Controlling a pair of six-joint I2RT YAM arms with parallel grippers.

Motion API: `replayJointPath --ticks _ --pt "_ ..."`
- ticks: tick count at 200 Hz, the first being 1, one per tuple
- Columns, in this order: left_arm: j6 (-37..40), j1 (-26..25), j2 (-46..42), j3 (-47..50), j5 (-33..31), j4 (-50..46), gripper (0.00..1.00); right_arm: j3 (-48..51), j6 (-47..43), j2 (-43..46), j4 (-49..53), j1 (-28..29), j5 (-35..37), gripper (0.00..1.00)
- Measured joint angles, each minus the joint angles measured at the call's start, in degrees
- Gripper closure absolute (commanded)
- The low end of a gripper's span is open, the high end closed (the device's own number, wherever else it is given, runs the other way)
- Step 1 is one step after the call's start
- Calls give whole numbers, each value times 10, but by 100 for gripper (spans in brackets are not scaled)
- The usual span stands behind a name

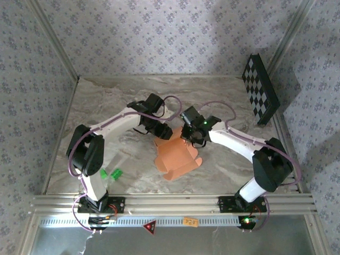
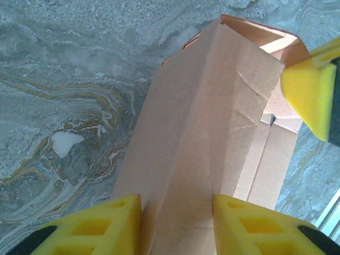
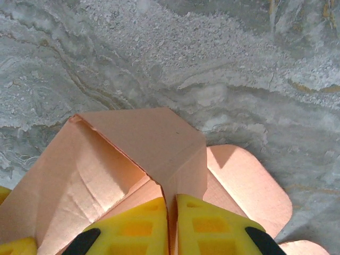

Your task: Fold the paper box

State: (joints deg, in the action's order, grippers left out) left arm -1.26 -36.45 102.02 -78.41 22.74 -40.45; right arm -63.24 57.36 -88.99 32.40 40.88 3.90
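The salmon-orange paper box lies partly folded in the middle of the marble table, with rounded flaps spread toward the near side. My left gripper holds its far left side. In the left wrist view a raised, creased panel of the box runs between my yellow fingers, which press on both its sides, so that gripper is shut on it. My right gripper meets the box from the far right. In the right wrist view that gripper is pinched on a thin upright wall of the box.
A black-and-white checkerboard panel leans against the right wall. Small green pieces lie by the left arm's base. Patterned walls close three sides, and an aluminium rail runs along the near edge.
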Motion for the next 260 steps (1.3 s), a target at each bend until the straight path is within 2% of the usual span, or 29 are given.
replayJointPath --ticks 77,189,221,260 --pt "-12 -8 0 2 0 1 61 42 78 25 -34 19 14 88" --pt "-17 -11 0 3 0 2 61 58 121 29 -66 37 20 87" --pt "-17 -12 0 3 -1 2 61 74 134 35 -78 43 28 78" --pt "-17 -17 0 3 -3 2 61 78 130 45 -53 47 30 55"
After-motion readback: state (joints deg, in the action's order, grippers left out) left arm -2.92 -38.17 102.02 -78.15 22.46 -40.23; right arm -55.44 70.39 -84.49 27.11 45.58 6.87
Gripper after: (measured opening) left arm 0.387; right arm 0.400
